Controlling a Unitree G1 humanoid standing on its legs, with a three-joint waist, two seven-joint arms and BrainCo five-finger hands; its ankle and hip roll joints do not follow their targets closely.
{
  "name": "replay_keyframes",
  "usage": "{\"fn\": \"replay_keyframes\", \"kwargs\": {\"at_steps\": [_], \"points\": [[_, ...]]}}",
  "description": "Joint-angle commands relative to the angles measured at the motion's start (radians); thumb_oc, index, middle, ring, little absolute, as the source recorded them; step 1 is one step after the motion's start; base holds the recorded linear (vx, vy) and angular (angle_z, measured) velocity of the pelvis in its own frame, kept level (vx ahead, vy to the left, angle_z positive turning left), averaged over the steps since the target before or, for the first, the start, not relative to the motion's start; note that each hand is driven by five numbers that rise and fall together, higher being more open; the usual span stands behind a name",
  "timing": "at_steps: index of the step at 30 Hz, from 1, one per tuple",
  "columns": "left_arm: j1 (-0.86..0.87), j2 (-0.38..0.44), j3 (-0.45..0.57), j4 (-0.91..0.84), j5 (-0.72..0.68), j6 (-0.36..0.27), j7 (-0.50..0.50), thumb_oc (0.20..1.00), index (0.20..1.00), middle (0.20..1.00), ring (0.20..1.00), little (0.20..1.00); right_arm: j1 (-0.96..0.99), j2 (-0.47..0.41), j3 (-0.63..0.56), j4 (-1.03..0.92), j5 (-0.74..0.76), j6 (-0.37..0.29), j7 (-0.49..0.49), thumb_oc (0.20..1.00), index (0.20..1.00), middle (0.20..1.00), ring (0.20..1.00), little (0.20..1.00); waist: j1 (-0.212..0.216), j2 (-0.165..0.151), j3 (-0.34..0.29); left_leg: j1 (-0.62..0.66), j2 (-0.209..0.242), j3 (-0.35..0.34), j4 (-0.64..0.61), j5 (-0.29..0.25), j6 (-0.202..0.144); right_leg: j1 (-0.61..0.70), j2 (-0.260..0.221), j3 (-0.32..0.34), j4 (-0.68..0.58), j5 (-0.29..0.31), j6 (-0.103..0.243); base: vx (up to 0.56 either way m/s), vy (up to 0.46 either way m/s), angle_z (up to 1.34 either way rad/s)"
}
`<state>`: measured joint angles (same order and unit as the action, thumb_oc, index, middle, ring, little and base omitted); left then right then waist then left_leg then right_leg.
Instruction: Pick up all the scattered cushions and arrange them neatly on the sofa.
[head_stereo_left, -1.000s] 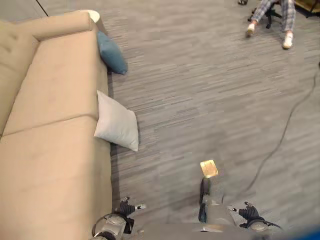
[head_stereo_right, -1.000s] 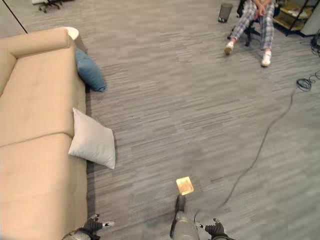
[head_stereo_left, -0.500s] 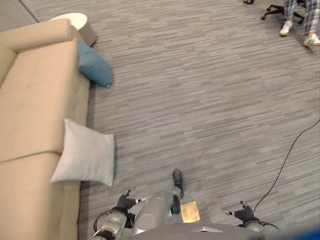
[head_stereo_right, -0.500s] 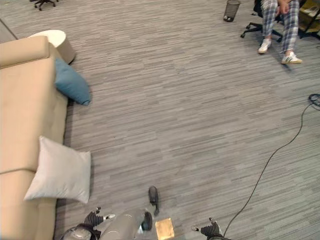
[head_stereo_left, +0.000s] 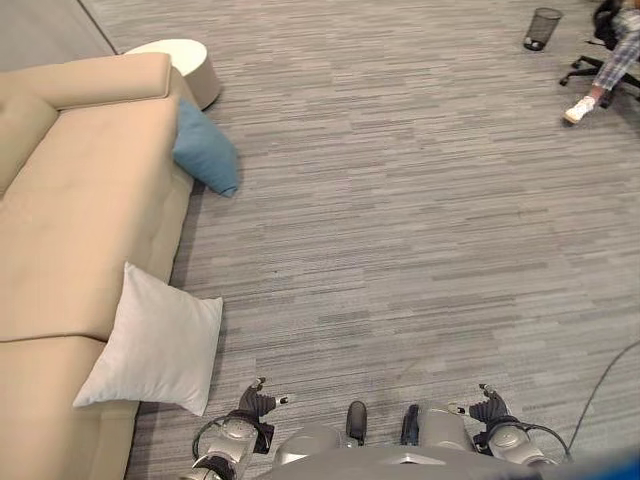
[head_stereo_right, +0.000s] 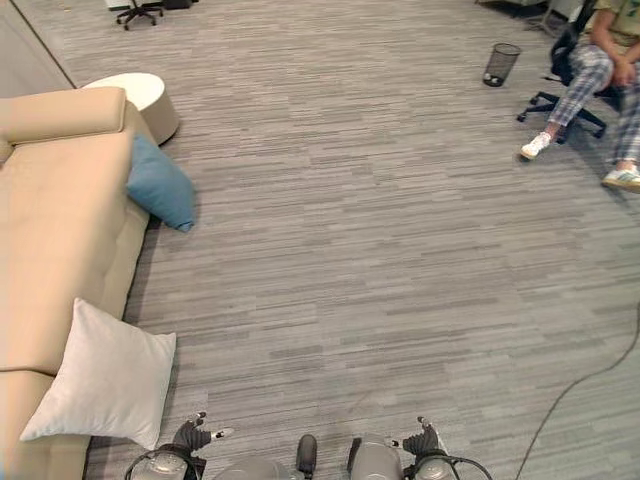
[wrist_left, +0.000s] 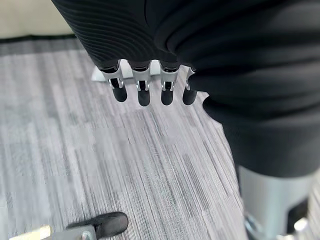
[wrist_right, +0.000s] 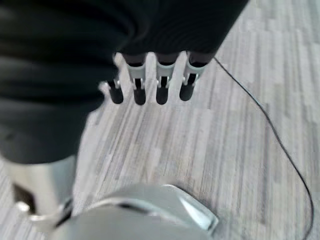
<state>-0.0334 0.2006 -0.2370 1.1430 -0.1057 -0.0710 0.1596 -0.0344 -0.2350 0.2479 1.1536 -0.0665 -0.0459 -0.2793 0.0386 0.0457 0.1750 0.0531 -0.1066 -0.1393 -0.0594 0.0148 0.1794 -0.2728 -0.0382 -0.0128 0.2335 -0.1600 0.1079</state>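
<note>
Leaning on smooth beige sofa: plump square white cushion, blue cushion.

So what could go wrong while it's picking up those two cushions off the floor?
The white cushion leans against the sofa front, so a loose grab might tip it flat instead of lifting it. The blue cushion leans against the sofa front near a round white table, which could crowd the arm. Both the left hand and right hand hang open, holding nothing.
</note>
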Motion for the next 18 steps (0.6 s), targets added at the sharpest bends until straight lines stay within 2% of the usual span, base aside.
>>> {"fn": "replay_keyframes", "kwargs": {"at_steps": [1,2,4,5,9,11,12,13,14,15,17,18], "points": [[-0.027,-0.006,-0.036,0.032,0.029,-0.014,-0.001,1.0,1.0,1.0,1.0,1.0,0.02,-0.049,-0.028,0.002,0.01,0.002,-0.003,1.0,1.0,1.0,1.0,1.0,-0.024,-0.013,0.017,-0.008,-0.025,-0.007,0.079,-0.067,-0.136,0.1,0.043,0.046,-0.098,0.162,0.022,0.18,-0.155,1.77],[-0.027,-0.009,-0.032,0.043,0.029,-0.015,0.0,1.0,1.0,1.0,1.0,1.0,0.021,-0.054,-0.027,0.009,0.005,0.0,-0.003,1.0,1.0,1.0,1.0,1.0,-0.025,-0.017,0.012,-0.011,-0.029,-0.021,0.09,-0.076,-0.14,0.123,0.024,0.026,-0.125,0.166,0.017,0.16,-0.163,2.05],[-0.022,-0.013,-0.032,0.054,0.035,-0.013,0.0,1.0,1.0,1.0,1.0,1.0,0.021,-0.055,-0.025,0.014,0.004,-0.002,-0.005,1.0,1.0,1.0,1.0,1.0,-0.027,-0.018,0.004,-0.011,-0.026,-0.031,0.094,-0.079,-0.147,0.145,0.02,0.01,-0.14,0.164,0.009,0.1,-0.115,2.17],[-0.02,-0.015,-0.026,0.064,0.035,-0.012,-0.004,1.0,1.0,1.0,1.0,1.0,0.012,-0.06,-0.034,0.013,0.013,-0.01,-0.004,1.0,1.0,1.0,1.0,1.0,-0.015,-0.02,-0.01,-0.014,-0.015,-0.052,0.098,-0.08,-0.166,0.172,0.021,-0.008,-0.164,0.159,0.002,0.08,-0.109,1.37],[-0.021,-0.012,-0.022,0.066,0.034,-0.007,-0.009,1.0,1.0,1.0,1.0,1.0,0.003,-0.063,-0.043,0.004,0.031,-0.023,-0.005,1.0,1.0,1.0,1.0,1.0,-0.013,-0.029,-0.011,-0.038,-0.007,-0.072,0.142,-0.09,-0.184,0.211,0.014,-0.059,-0.186,0.144,-0.009,0.09,-0.165,0.86],[-0.022,-0.01,-0.022,0.062,0.03,-0.006,-0.012,1.0,1.0,1.0,1.0,1.0,0.002,-0.063,-0.048,-0.006,0.042,-0.03,-0.006,1.0,1.0,1.0,1.0,1.0,-0.012,-0.036,-0.003,-0.072,-0.001,-0.055,0.205,-0.102,-0.201,0.234,0.003,-0.094,-0.195,0.132,-0.022,0.04,-0.105,0.82],[-0.023,-0.01,-0.021,0.051,0.025,-0.006,-0.012,1.0,1.0,1.0,1.0,1.0,-0.003,-0.07,-0.057,-0.019,0.052,-0.035,-0.01,1.0,1.0,1.0,1.0,1.0,-0.013,-0.041,0.008,-0.118,0.023,0.026,0.26,-0.106,-0.209,0.258,-0.014,-0.137,-0.209,0.119,-0.027,0.01,-0.075,0.75],[-0.023,-0.01,-0.021,0.051,0.025,-0.006,-0.012,1.0,1.0,1.0,1.0,1.0,-0.003,-0.07,-0.057,-0.019,0.052,-0.035,-0.01,1.0,1.0,1.0,1.0,1.0,-0.013,-0.041,0.008,-0.118,0.023,0.026,0.261,-0.106,-0.209,0.258,-0.014,-0.138,-0.209,0.119,-0.028,-0.02,-0.052,0.61],[-0.023,-0.008,-0.024,0.043,0.021,-0.006,-0.012,1.0,1.0,1.0,1.0,1.0,-0.003,-0.074,-0.06,-0.022,0.055,-0.034,-0.016,1.0,1.0,1.0,1.0,1.0,-0.013,-0.041,0.015,-0.145,0.048,0.091,0.273,-0.099,-0.209,0.274,-0.025,-0.171,-0.22,0.11,-0.028,0.0,-0.103,0.79],[-0.034,-0.007,-0.032,0.032,0.039,-0.022,-0.027,1.0,1.0,1.0,1.0,1.0,-0.024,-0.189,-0.127,0.062,0.137,-0.047,0.018,1.0,1.0,1.0,1.0,1.0,0.002,-0.054,0.021,-0.177,0.084,0.171,0.253,-0.069,-0.21,0.307,-0.028,-0.228,-0.239,0.106,-0.033,0.0,-0.131,0.99],[-0.035,-0.015,-0.047,0.029,0.056,-0.015,-0.018,1.0,1.0,1.0,1.0,1.0,-0.004,-0.158,-0.117,0.046,0.149,-0.065,0.018,1.0,1.0,1.0,1.0,1.0,-0.001,-0.064,0.031,-0.218,0.107,0.25,0.237,-0.028,-0.21,0.325,-0.034,-0.276,-0.248,0.099,-0.032,-0.01,-0.091,1.16],[-0.035,-0.015,-0.048,0.029,0.056,-0.015,-0.018,1.0,1.0,1.0,1.0,1.0,-0.004,-0.158,-0.117,0.046,0.149,-0.065,0.018,1.0,1.0,1.0,1.0,1.0,-0.002,-0.064,0.029,-0.22,0.107,0.249,0.238,-0.028,-0.21,0.324,-0.034,-0.277,-0.248,0.099,-0.032,0.0,-0.029,1.77]]}}
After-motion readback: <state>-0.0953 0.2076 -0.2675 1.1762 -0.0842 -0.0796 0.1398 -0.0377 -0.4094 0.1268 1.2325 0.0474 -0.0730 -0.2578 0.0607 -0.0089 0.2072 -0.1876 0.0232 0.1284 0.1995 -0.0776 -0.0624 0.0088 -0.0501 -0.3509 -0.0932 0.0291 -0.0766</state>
